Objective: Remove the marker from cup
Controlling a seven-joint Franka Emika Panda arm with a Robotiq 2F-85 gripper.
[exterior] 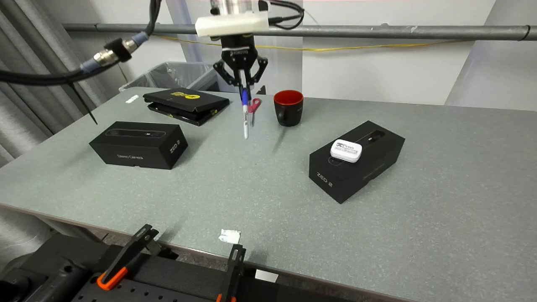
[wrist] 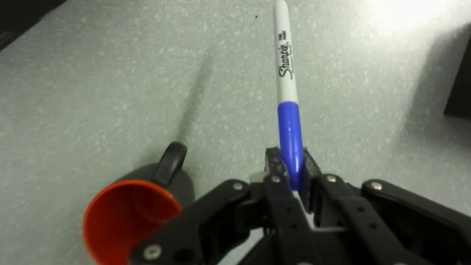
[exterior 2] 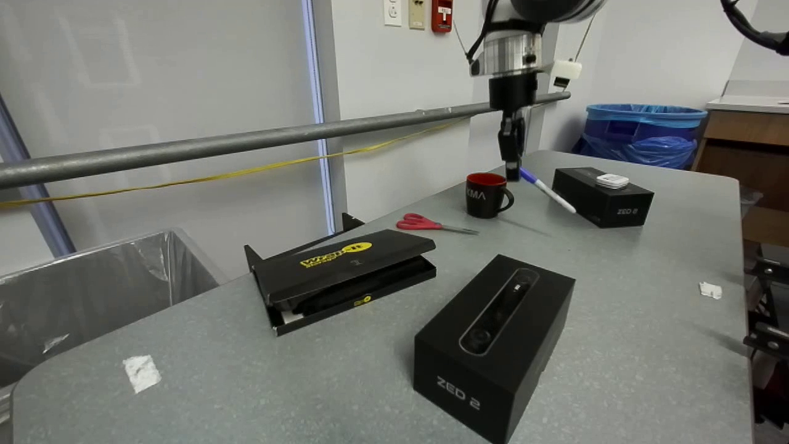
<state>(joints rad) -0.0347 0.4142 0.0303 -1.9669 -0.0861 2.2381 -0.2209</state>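
Check the fingers (wrist: 275,162) of the gripper (wrist: 290,162): they pinch the marker (wrist: 287,92) by its blue end, one finger on each side. The white end of the marker is free and slants downward; in the wrist view you can read "Sharpie" along it. You have the marker outside the cup (exterior: 289,113) and above the table (exterior: 260,188). In both exterior views the cup stands upright on the table, dark outside and red inside, with its mouth facing up. Near the cup, locate the scissors (exterior 2: 433,226), which lie flat on the table. Farther out, you see a black box (exterior: 371,159) with a small white case (exterior: 346,151) on top, a second black box (exterior: 138,144) and a flat box (exterior 2: 351,267) with its lid partly raised. Past the table edge, near the flat box, note the plastic-lined bin (exterior 2: 196,259).
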